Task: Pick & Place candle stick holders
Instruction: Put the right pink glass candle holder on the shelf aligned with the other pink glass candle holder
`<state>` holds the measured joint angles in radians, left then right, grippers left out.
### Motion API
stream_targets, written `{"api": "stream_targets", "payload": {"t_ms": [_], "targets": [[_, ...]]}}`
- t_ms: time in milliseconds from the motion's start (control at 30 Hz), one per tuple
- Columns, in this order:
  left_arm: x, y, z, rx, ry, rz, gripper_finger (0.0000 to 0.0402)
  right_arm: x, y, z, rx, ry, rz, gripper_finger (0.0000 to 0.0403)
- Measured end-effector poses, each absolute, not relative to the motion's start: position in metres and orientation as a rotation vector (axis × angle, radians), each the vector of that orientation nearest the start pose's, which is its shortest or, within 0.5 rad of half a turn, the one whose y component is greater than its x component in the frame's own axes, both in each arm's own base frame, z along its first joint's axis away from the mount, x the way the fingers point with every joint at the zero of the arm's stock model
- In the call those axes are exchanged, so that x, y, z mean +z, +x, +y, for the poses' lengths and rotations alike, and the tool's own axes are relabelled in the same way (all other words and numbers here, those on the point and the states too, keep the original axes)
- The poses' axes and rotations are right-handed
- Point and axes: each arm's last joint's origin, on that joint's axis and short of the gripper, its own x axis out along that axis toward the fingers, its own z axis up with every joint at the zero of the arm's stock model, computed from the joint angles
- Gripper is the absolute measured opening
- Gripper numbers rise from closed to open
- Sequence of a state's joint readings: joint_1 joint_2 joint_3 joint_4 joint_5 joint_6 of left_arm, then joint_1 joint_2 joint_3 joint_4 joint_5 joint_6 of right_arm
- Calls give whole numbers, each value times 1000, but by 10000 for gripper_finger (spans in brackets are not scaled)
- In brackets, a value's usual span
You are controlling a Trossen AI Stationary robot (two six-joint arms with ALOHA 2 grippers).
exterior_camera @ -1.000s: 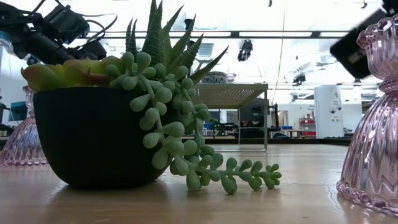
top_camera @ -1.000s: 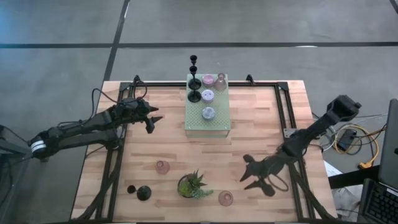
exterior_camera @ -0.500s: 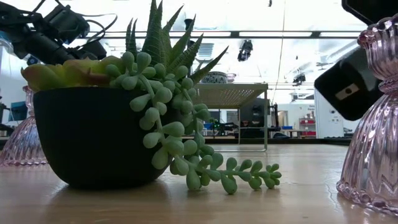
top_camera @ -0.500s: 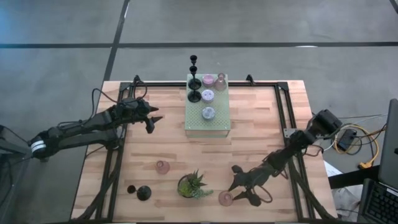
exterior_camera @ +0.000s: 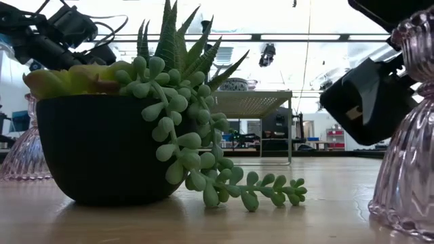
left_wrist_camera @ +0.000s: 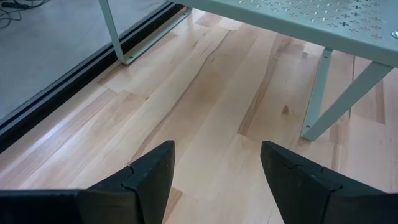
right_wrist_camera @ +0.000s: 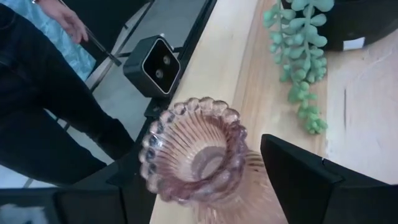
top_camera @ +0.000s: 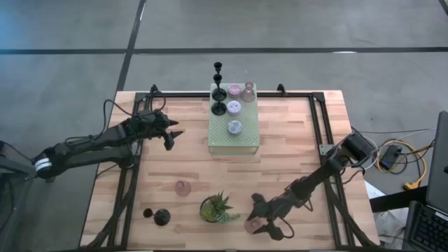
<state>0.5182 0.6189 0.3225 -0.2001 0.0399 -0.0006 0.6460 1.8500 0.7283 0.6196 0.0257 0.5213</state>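
On table: 2 pink holders, 1 plant.

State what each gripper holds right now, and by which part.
Nothing is held. The right gripper stands open around the pink glass holder near its top, not yet closed. The left gripper hangs open and empty.

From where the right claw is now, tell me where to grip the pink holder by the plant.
Grip the pink holder just under its flared, beaded rim, coming from the side. It stands upright, and the open right claw already straddles it.
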Motion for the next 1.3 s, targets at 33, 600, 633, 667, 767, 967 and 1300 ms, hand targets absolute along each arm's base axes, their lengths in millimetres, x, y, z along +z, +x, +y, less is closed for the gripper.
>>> {"api": "stream_targets", "payload": {"t_ms": [33, 600, 633, 667, 767, 967, 1300], "targets": [[196, 124, 69, 469, -138, 482, 243, 115, 272, 204, 463, 326, 625, 257], [196, 124, 69, 469, -139, 484, 243, 132, 277, 206, 470, 349, 578, 119], [196, 124, 69, 468, -139, 484, 243, 136, 277, 205, 459, 349, 568, 119], [196, 124, 69, 469, -139, 484, 243, 141, 278, 204, 446, 352, 552, 119], [196, 124, 69, 470, -139, 484, 243, 156, 276, 196, 393, 347, 541, 119], [196, 124, 69, 468, -139, 484, 243, 204, 267, 163, 272, 348, 493, 119], [196, 124, 69, 468, -139, 484, 243, 262, 244, 65, -128, 201, 422, 119]]}}
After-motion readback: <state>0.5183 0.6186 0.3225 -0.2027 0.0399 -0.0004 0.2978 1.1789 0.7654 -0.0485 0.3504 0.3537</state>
